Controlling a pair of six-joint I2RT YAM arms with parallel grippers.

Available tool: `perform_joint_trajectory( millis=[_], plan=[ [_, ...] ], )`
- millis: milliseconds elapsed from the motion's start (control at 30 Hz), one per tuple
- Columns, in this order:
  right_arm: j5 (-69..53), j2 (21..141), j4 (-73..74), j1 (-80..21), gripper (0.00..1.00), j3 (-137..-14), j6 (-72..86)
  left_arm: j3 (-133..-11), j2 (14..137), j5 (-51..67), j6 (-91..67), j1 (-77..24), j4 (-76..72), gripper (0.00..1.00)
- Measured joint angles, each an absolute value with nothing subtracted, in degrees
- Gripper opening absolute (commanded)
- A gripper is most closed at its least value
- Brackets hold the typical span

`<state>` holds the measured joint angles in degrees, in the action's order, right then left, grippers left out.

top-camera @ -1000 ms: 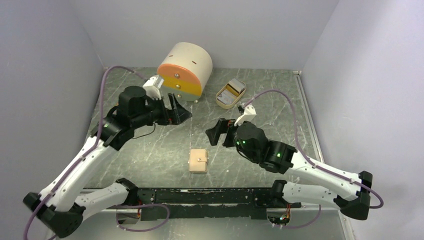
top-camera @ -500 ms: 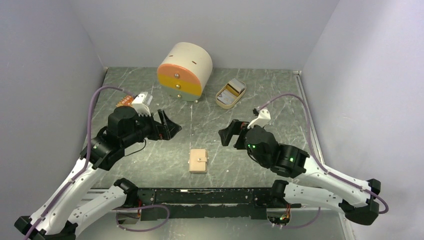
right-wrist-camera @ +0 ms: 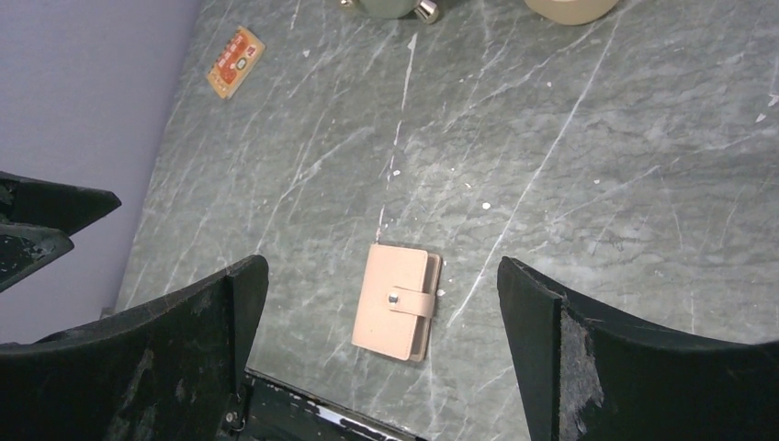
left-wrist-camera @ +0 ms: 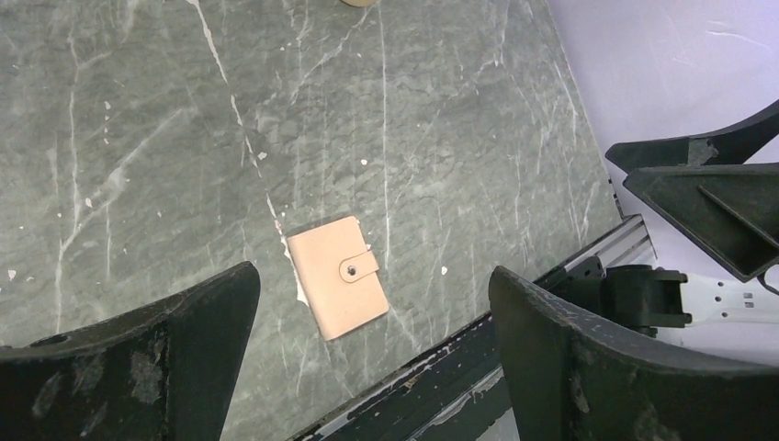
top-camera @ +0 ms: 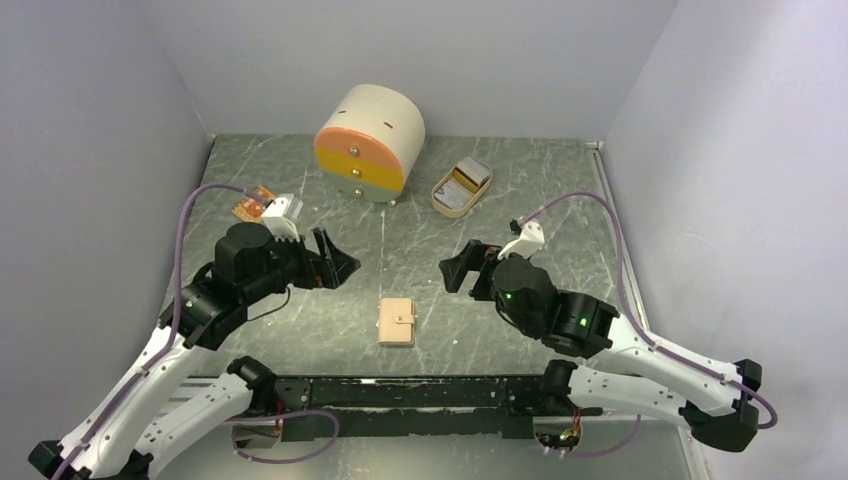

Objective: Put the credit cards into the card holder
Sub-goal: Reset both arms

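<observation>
Top external view: far left on the grey, marble-veined table (top-camera: 560, 200), a thin orange credit card (top-camera: 252, 203) lies flat near the wall. Nearer, the left gripper (top-camera: 335, 262) hangs over the table, its black wedge-shaped fingers spread wide and empty. At the far middle stands a round cream drawer box (top-camera: 368, 140) with an orange-yellow front. Near centre, the card holder (top-camera: 396, 321), a smooth tan leather-like rectangle, lies closed with its tab snapped, between both grippers. The right gripper (top-camera: 458, 270) is likewise spread apart, holding nothing. Just right of the drawer box, a beige oval tray (top-camera: 436, 196) holds more flat credit cards (top-camera: 468, 174), grey-silver and yellow.
</observation>
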<state>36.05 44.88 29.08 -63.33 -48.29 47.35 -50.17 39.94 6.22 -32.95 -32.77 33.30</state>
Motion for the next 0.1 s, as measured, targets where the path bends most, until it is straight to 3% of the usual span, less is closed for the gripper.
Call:
perform_joint_trajectory(
  millis=[100],
  plan=[
    [36.03, 44.95, 29.06, -63.33, 0.99, -48.29, 47.35, -50.17, 39.99, 6.2, -32.95, -32.77, 33.28, 0.99]
  ],
)
